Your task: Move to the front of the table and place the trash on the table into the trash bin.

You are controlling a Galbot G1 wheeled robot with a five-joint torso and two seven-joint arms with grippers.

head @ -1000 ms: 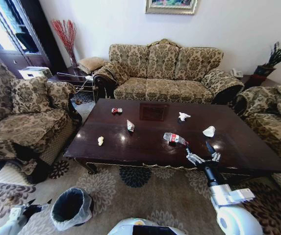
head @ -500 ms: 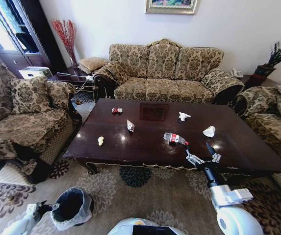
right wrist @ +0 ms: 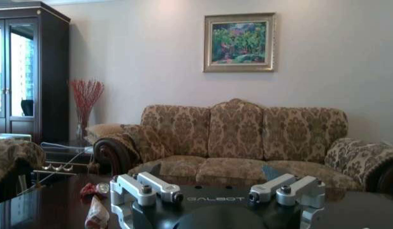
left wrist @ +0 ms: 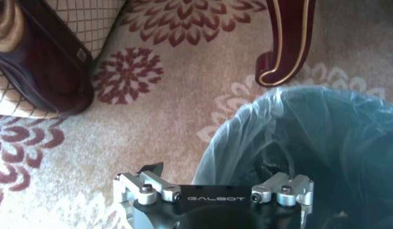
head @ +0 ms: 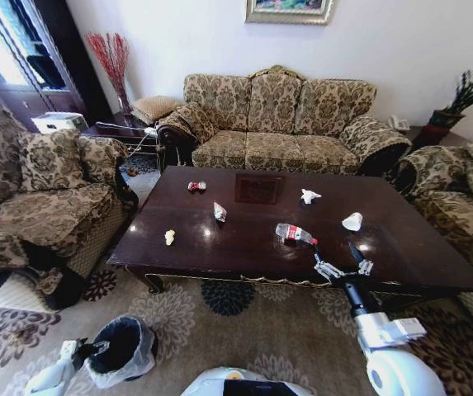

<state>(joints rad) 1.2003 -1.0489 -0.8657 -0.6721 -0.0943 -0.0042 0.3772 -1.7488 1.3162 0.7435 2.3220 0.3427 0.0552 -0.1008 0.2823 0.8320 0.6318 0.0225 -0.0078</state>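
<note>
Black mesh trash bin (head: 122, 351) with its translucent white liner is seen at the lower left of the head view, and the left gripper (head: 80, 350), jaws spread and holding nothing, is placed at its rim; "GALBOT" can be read on the gripper body in both wrist views. Farther up, right of centre, the right gripper (head: 340, 266) is held with jaws wide and empty over the near edge of the glossy dark reddish-brown table (head: 253, 247). Every piece seen there is judged still uncollected: the clear red-labelled bottle (head: 295, 234), white tissues (head: 352, 221) and small wrappers (head: 196, 186). The bottle's label cannot be read.
</note>
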